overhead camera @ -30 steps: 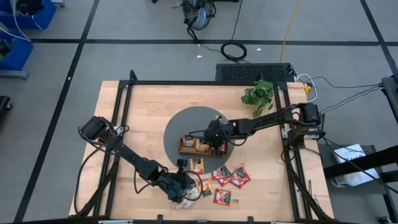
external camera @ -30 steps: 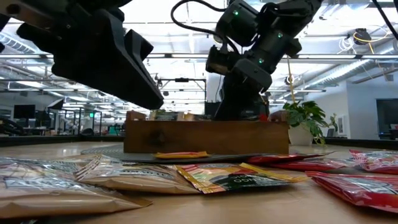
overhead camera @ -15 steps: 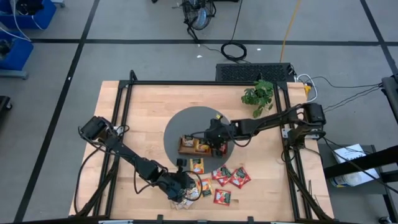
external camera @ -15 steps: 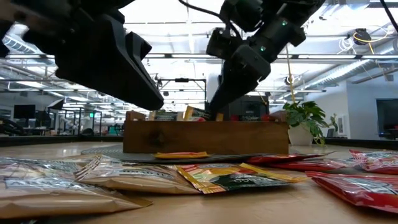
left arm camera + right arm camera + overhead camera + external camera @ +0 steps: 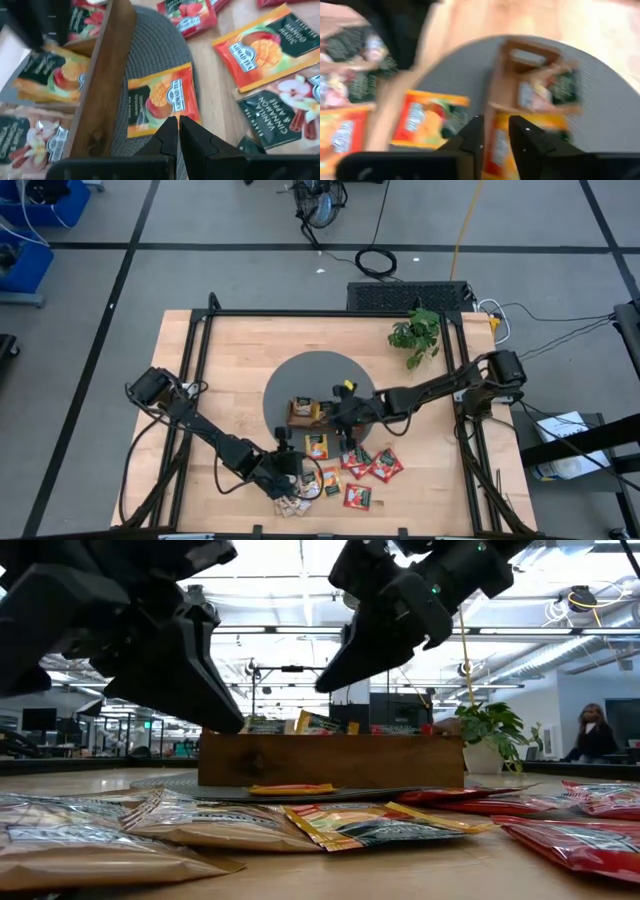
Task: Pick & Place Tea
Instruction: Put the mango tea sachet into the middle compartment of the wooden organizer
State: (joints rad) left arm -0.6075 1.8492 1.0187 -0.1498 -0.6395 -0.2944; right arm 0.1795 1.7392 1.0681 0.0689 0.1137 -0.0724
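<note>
Near the bench's (image 5: pixel 230 350) centre, the wooden tray (image 5: pixel 305 412) sits on a grey mat (image 5: pixel 300 380). Right end effector (image 5: pixel 352 442), fingers slightly apart and empty, hovers at its 4 o'clock. Left end effector (image 5: pixel 292 470), fingers together, hovers at 6 o'clock over loose tea sachets (image 5: pixel 355 465).

A wooden tray (image 5: pixel 305 416) sits on a round grey mat (image 5: pixel 300 380), a potted plant (image 5: pixel 416 332) well apart
</note>
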